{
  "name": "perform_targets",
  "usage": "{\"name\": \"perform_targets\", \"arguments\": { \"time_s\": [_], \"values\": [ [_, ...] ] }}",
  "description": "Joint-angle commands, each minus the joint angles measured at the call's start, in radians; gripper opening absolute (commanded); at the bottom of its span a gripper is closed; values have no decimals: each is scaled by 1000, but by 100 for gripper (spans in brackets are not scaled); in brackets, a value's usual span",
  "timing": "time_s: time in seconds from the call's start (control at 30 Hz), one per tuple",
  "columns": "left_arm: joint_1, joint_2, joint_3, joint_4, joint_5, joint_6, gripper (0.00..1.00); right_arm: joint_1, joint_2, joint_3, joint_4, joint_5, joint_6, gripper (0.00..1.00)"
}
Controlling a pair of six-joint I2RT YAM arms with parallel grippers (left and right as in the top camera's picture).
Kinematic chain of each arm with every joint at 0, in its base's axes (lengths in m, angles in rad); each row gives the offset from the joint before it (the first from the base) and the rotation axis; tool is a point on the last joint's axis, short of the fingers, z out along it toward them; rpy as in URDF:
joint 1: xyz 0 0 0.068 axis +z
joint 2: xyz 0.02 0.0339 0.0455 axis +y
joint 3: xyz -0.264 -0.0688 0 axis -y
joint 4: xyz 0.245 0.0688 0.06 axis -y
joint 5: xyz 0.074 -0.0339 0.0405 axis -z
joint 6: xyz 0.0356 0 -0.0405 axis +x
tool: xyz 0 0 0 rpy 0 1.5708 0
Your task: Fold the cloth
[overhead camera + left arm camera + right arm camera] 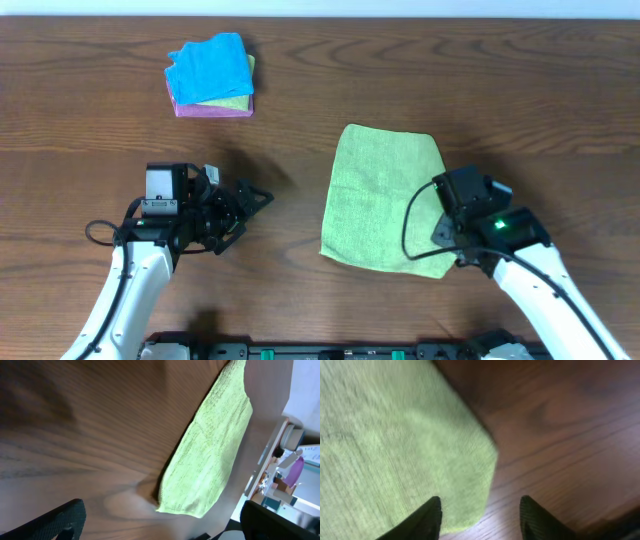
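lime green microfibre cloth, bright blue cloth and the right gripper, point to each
lime green microfibre cloth (385,195), overhead view, middle of its top surface
bright blue cloth (210,68), overhead view, centre of the top layer
right gripper (481,510), right wrist view, midway between its fingertips

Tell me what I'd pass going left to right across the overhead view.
left gripper → cloth → right gripper, which is at the cloth's right edge. The stack of cloths at the back is left out: it lines up with the left gripper, so its place in the order is unclear.
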Motion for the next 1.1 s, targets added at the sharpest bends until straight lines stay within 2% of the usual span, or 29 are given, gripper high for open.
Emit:
{"name": "perform_targets", "arguments": {
  "time_s": [0.0, 0.07, 0.23, 0.4, 0.5, 0.7, 0.9, 1.0, 1.07],
  "values": [
    [-4, 1, 20, 7, 16, -3, 99, -9, -7, 50, -35, 105, -42, 59],
    [-4, 1, 20, 18, 17, -3, 97, -9, -7, 56, -70, 88, -43, 70],
    [-4, 1, 21, 22, 17, 30, 96, -15, -8, 55, -143, -81, -19, 85],
    [-4, 1, 21, 22, 17, 35, 96, -16, -19, 23, -196, -154, 49, 87],
    [-4, 1, 21, 22, 17, 35, 96, -16, -56, -48, -174, -208, 68, 85],
    [-4, 1, 23, 23, 19, 34, 96, -16, -152, -229, 7, -320, 102, 78],
    [-4, 1, 23, 24, 43, 34, 96, -16, -157, -350, 130, -332, 154, 71],
    [-4, 1, 23, 25, 44, 34, 96, -16, -156, -393, 193, -325, 183, 63],
    [-4, 1, 23, 26, 44, 34, 96, -16, -156, -408, 236, -312, 182, 62]
  ]
}}
